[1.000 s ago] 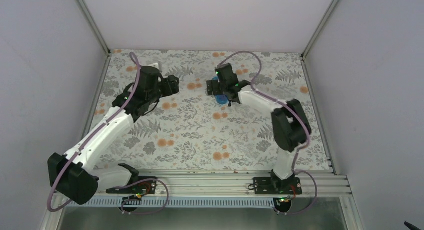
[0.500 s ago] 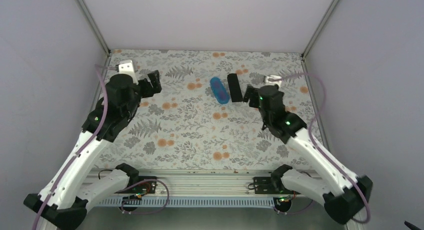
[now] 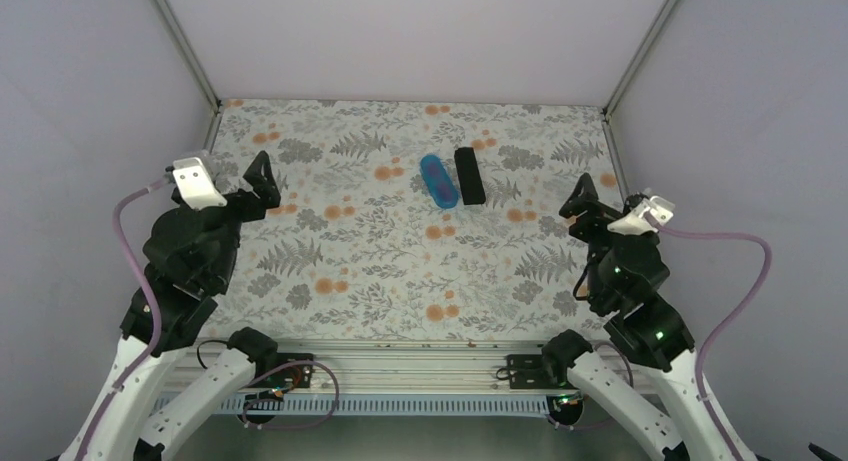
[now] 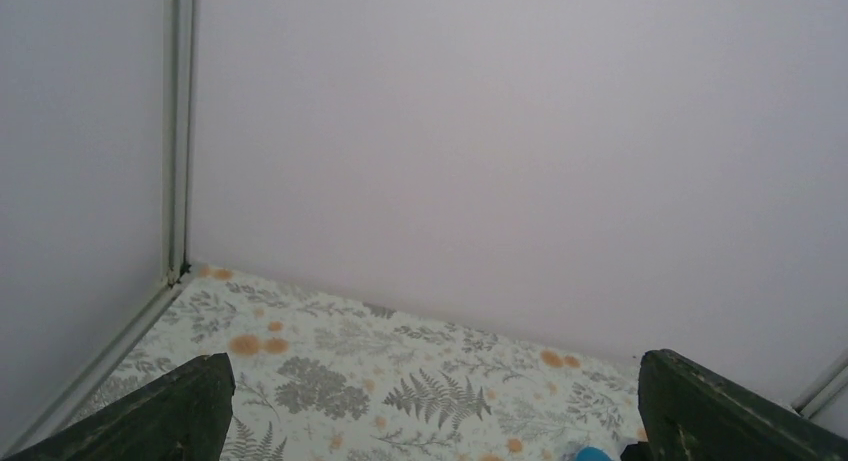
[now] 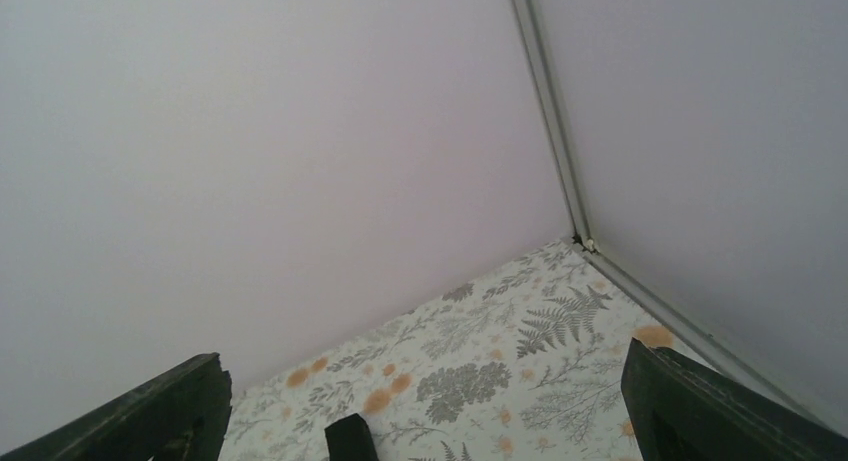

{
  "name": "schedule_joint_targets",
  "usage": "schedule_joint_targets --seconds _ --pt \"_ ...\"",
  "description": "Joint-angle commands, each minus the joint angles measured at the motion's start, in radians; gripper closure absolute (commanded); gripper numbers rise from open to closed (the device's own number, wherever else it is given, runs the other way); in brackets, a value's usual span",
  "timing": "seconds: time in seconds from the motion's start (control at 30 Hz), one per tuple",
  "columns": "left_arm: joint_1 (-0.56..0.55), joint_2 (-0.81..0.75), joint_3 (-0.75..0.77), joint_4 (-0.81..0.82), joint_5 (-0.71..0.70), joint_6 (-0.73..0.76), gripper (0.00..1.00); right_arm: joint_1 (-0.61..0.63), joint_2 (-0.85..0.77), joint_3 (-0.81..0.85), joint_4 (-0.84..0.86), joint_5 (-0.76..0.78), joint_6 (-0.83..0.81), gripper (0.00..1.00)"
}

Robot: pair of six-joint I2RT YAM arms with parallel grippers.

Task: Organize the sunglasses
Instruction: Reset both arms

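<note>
Floral-printed cloth covers the table (image 3: 380, 271), with a glossy blue case (image 3: 439, 181) lying toward its far middle. The left gripper (image 3: 250, 186) hangs well to the left of the case and nearer the arm bases, its fingers (image 4: 160, 421) spread wide around nothing. The right gripper (image 3: 590, 206) hangs well to the right of the case, also nearer the bases, its fingers (image 5: 160, 411) equally wide and empty. A black bar-shaped thing (image 3: 469, 175) lies just right of the case, apart from it and roughly parallel. The long axis of the case runs far to near, the near end swung slightly right. The sunglasses cannot be made out in any view. There may be a pinkish tint within the blue oval, but it is too small to tell. The left wrist view shows only the case's tip (image 4: 592, 453) at the bottom edge, and the right wrist view shows only one end of the black bar (image 5: 350, 436).
</note>
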Motion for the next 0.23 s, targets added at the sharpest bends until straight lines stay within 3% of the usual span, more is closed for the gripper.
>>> schedule_joint_targets --seconds 0.0,0.2 --pt "-0.003 -0.021 -0.028 0.057 -0.017 0.051 0.0 -0.002 -0.03 -0.017 0.003 0.086 -0.014 0.0" --pt "-0.004 -0.033 -0.049 0.077 -0.032 0.037 0.0 -0.003 -0.015 -0.016 0.001 0.083 0.003 0.0"
